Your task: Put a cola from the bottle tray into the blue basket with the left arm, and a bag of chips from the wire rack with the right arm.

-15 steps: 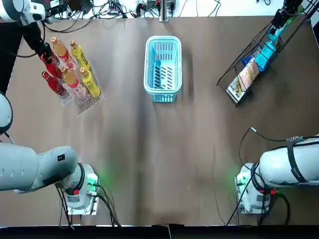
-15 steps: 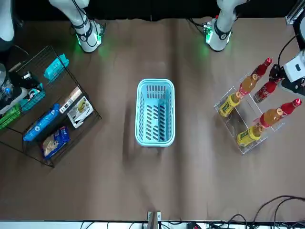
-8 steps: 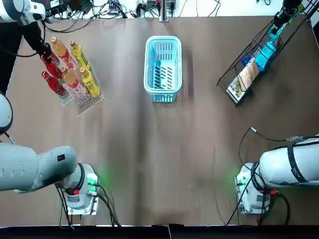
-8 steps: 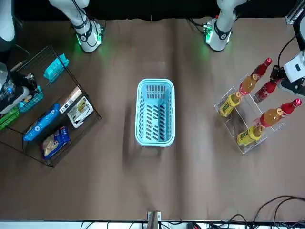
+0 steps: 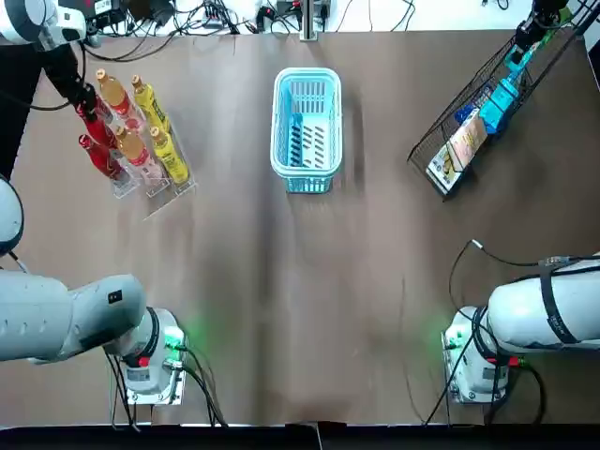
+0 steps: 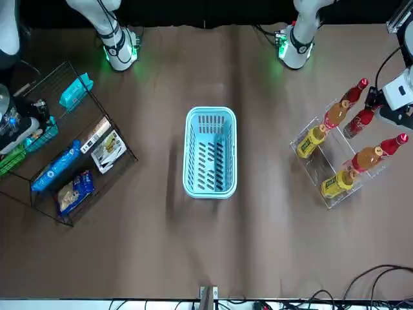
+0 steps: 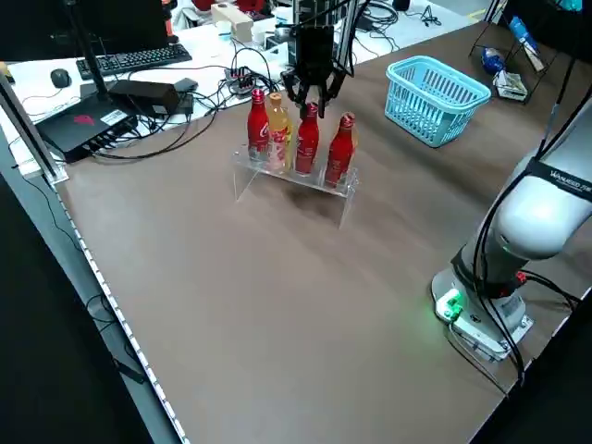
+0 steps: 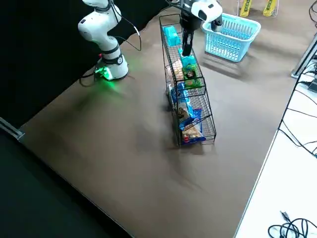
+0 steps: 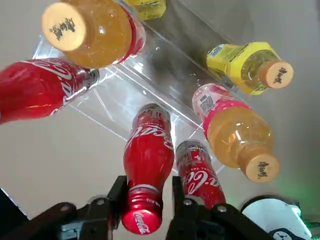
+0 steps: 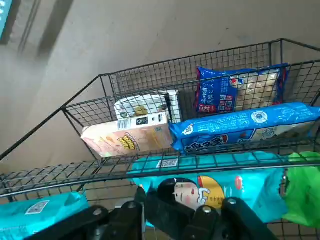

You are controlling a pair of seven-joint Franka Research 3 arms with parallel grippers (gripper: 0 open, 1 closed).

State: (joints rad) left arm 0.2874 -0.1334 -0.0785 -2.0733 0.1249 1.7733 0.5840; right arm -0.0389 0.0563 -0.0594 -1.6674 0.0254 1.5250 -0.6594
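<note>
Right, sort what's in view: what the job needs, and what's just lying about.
Job: cola at the left gripper, bottle tray, blue basket, wire rack, teal snack bag at the right gripper.
Lying about: orange drink, yellow bottle, blue packet, beige box.

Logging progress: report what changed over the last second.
Almost nothing. The right pincer seems to have edged slightly toward the table's far side at the rack. The left pincer stays around a cola's neck; bottles, bags and basket are unmoved.
</note>
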